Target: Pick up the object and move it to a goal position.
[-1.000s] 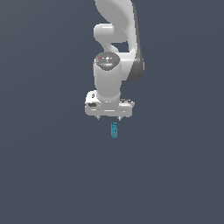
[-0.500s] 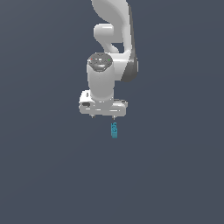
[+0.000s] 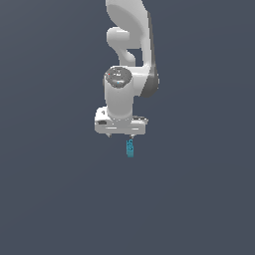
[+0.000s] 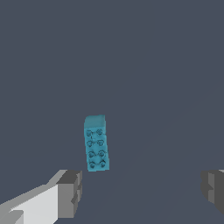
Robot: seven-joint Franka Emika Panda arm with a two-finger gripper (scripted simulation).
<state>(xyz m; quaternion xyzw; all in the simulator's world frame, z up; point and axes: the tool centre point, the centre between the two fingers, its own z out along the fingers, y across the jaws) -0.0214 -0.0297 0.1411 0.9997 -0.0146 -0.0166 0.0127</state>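
Observation:
The object (image 3: 130, 148) is a tiny teal-blue studded block lying on the grey floor, just below and toward the exterior view's right of my white gripper (image 3: 121, 135). In the wrist view the object (image 4: 96, 143) shows as a narrow brick with two rows of studs, out beyond my fingertips and nearer one grey finger (image 4: 70, 192) than the other finger (image 4: 213, 189). My gripper (image 4: 141, 190) is open with a wide gap, and nothing sits between its jaws. It hangs above the floor, apart from the block.
The plain dark grey floor (image 3: 199, 199) fills both views. The white arm (image 3: 130, 50) rises above the gripper in the exterior view.
The gripper and wrist have shifted slightly downward. The teal block has stayed where it was.

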